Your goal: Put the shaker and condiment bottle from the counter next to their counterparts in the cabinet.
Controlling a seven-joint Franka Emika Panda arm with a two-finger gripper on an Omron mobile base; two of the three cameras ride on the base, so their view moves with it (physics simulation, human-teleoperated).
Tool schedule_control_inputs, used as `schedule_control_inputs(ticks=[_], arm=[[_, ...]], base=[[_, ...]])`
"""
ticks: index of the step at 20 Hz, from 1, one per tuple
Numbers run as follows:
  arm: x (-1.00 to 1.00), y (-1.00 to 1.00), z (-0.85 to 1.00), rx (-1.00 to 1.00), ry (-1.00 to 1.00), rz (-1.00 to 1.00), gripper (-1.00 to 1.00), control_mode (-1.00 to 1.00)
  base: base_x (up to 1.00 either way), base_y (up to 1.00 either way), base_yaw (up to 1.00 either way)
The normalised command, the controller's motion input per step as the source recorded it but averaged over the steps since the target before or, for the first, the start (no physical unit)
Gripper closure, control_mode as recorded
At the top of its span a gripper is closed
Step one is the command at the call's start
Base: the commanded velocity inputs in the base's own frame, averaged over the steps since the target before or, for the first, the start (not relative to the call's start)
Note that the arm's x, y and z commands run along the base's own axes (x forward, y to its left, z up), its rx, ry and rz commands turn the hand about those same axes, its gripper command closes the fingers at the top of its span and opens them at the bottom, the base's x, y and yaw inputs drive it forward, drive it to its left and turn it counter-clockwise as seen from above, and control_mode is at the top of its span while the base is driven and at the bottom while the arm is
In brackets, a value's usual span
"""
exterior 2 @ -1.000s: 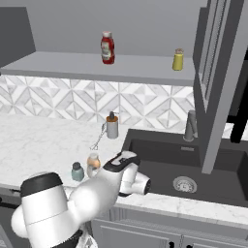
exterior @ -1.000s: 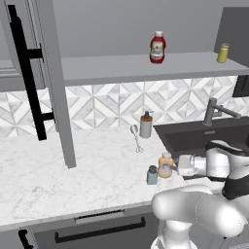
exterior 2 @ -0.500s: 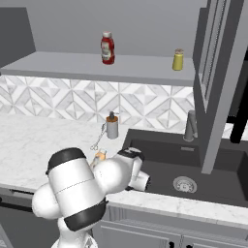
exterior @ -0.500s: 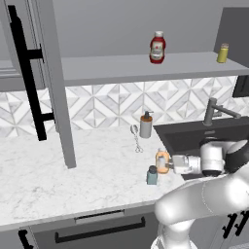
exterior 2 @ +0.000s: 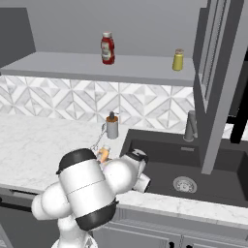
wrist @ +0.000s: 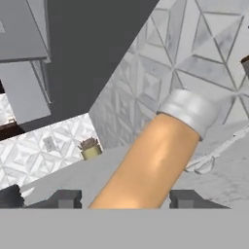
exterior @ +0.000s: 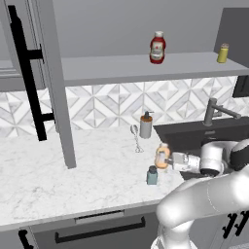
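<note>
The orange condiment bottle [exterior: 162, 155] is held tilted just above the marble counter [exterior: 73, 170] by the sink's left edge, and peeks out behind my arm [exterior 2: 103, 154]. My gripper [exterior: 170, 159] reaches it from the right. In the hand view the bottle [wrist: 151, 165] lies between my fingertips [wrist: 65, 198]. The gripper [wrist: 124, 199] is closed on the bottle. The teal shaker [exterior: 152, 175] stands just in front of the bottle. On the cabinet shelf [exterior: 112, 68] stand the red ketchup bottle [exterior: 157, 47] and the yellow-green shaker [exterior: 223, 53].
A grey pump dispenser [exterior: 146, 125] and a thin metal utensil [exterior: 136, 138] sit behind the bottle near the backsplash. The dark sink [exterior 2: 184, 164] with its faucet [exterior 2: 190, 126] lies to the right. The cabinet door [exterior: 48, 78] with a black handle hangs open at left.
The gripper has slid left until its fingers flank the orange bottle. My elbow has swung round. The bottle has been lifted and tilted; the shaker stayed put.
</note>
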Motion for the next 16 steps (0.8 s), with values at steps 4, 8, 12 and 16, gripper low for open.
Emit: schedule_control_inputs(ticks=[4,8,12,16], arm=[[0.07,-0.05,0.44,0.01,-0.18,-0.08,1.0,-1.0],[0.12,0.0,0.69,0.0,-0.16,-0.09,1.0,-1.0],[0.16,0.0,0.99,0.0,-0.02,-0.12,1.0,-1.0],[0.02,0.06,0.88,-0.09,-0.08,-0.19,1.0,-1.0]], base=[[0.0,0.0,0.0],[0.0,0.0,0.0],[0.0,0.0,0.0],[0.0,0.0,0.0]])
